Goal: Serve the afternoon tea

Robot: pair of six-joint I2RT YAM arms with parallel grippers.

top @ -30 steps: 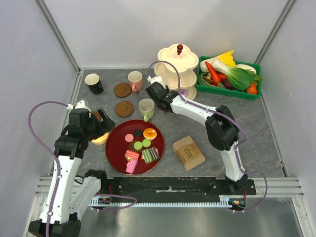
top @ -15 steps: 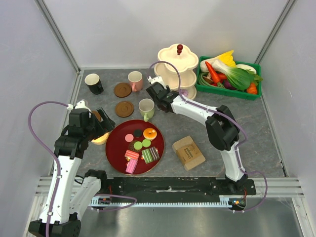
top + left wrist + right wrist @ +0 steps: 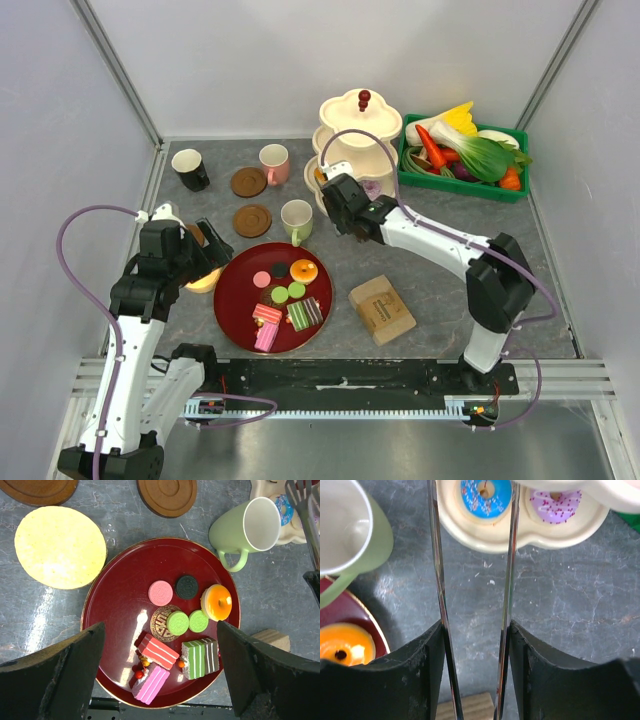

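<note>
A red plate [image 3: 228,300] holds an orange iced donut [image 3: 303,270], macarons and striped cake slices [image 3: 157,651]. My left gripper [image 3: 160,630] is open and empty above this plate. My right gripper [image 3: 476,630] is shut on metal tongs [image 3: 438,555], whose blades stand apart and empty over the table. Just beyond the tong tips, a blue donut [image 3: 486,492] and a purple donut [image 3: 555,502] lie on the bottom tier of the cream stand [image 3: 358,125]. The pale-green mug [image 3: 296,218] stands left of the tongs. The pink mug [image 3: 273,160], black mug [image 3: 190,168] and two brown coasters [image 3: 248,181] are at the back left.
A tan block [image 3: 381,307] lies right of the plate. A green crate of toy vegetables [image 3: 462,150] stands at the back right. A pale yellow disc [image 3: 60,546] lies left of the plate, under my left wrist.
My right arm has swung to the right, carrying the tongs a short way at the foot of the cream stand. The left arm has not moved.
</note>
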